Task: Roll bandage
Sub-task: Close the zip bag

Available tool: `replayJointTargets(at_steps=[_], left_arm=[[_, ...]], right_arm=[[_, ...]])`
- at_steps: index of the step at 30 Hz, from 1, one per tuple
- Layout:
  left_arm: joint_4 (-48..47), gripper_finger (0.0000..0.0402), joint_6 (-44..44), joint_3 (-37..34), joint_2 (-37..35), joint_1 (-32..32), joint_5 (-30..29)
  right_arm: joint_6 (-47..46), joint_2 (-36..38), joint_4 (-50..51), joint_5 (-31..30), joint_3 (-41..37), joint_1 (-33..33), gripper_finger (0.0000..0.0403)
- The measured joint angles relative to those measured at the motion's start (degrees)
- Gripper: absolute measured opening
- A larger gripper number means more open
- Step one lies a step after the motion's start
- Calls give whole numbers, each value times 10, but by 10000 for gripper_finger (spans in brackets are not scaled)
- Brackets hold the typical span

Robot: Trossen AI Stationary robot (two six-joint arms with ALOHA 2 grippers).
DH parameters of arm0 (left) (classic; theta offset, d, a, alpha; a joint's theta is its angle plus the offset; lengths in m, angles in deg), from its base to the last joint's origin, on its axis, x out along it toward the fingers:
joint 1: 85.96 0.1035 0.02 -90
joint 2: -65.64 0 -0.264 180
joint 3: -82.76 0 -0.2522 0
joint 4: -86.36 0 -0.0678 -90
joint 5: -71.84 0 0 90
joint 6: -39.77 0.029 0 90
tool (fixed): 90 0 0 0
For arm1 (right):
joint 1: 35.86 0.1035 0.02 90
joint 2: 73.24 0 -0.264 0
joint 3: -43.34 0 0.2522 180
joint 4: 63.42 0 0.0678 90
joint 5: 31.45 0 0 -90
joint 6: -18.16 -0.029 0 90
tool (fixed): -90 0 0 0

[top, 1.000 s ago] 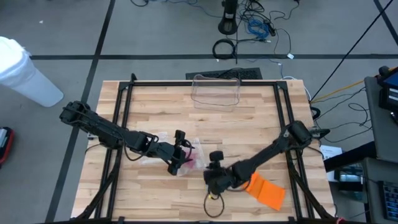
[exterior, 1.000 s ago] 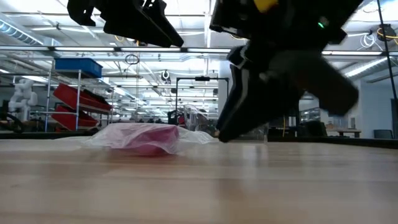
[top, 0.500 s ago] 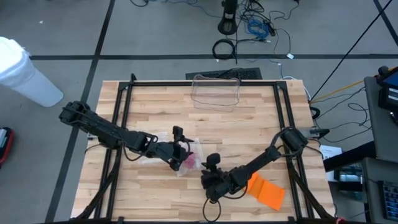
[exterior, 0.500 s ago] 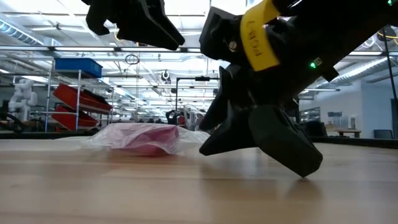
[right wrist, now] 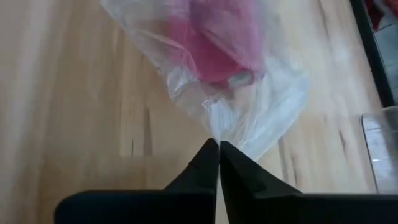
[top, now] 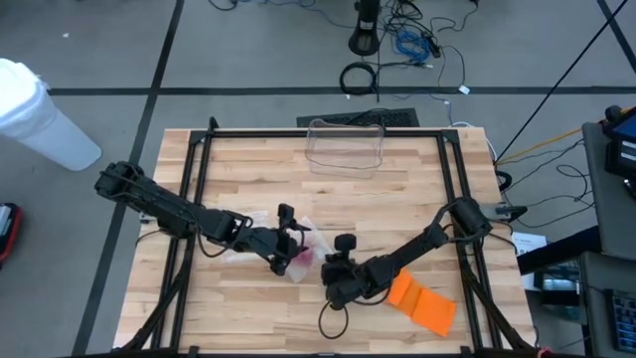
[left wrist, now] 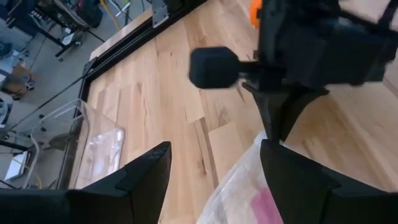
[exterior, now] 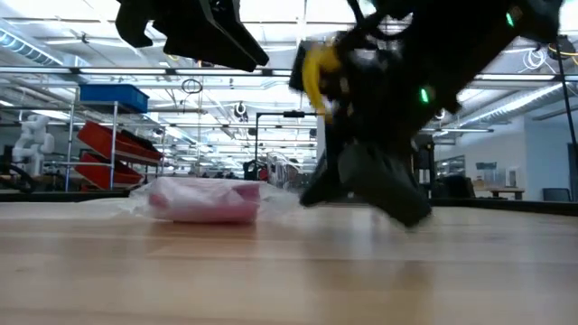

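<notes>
Where the pale wooden plank table [top: 328, 194] shows its near half, we see the pink rolled bandage in a crinkled clear plastic wrapper [top: 298, 255] lying flat, a soft, low lump with loose film fanning out at its edges. From the low view the pink bandage [exterior: 206, 199] reads as a squat cylinder on its side, touching the boards.

We find the left pincer [top: 289, 237] poised over the wrapper, its two dark fingers [left wrist: 143, 180] spread apart with the wrapper between and below them. The right pincer [right wrist: 218, 163] has its slim fingertips pressed together, right at the wrapper's twisted edge; we cannot tell whether they pinch the film.

Compared with half a second ago, we see the right pincer [top: 341, 261] has swung back toward the bandage, and the wrapper sits in much the same spot.

Beside the right arm lies a bright orange flat folded sheet [top: 421, 301]. At the table's far edge stands a clear, rounded plastic bin [top: 346, 145]. Black metal rails [top: 328, 133] frame the tabletop.
</notes>
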Motion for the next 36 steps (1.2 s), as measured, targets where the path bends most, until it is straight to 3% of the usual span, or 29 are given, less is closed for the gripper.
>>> replayJointTargets(at_steps=[2, 7, 12, 17, 22, 28, 32, 36], left_arm=[[1, 253, -9, 0, 0, 0, 14], [61, 253, -48, 0, 6, 10, 163], [108, 253, -74, 0, 10, 11, 160], [110, 253, -75, 0, 32, 13, 183], [100, 253, -80, 11, 49, 29, 145], [93, 253, -86, 19, 69, 33, 180], [91, 253, -84, 23, 69, 32, 161], [81, 253, -69, 23, 66, 31, 114]], right_arm=[[-17, 24, -1, 17, 0, -3, 1], [-55, 105, 24, 84, 1, -20, 0], [-103, 171, 40, 193, 2, -53, 0], [-88, 198, 37, 201, 2, -64, 0], [-84, 213, 37, 200, 2, -65, 0], [-44, 215, 97, 202, 2, -58, 0], [-52, 176, 112, 198, -23, -40, 11], [-55, 118, 104, 197, -35, -9, 49]])
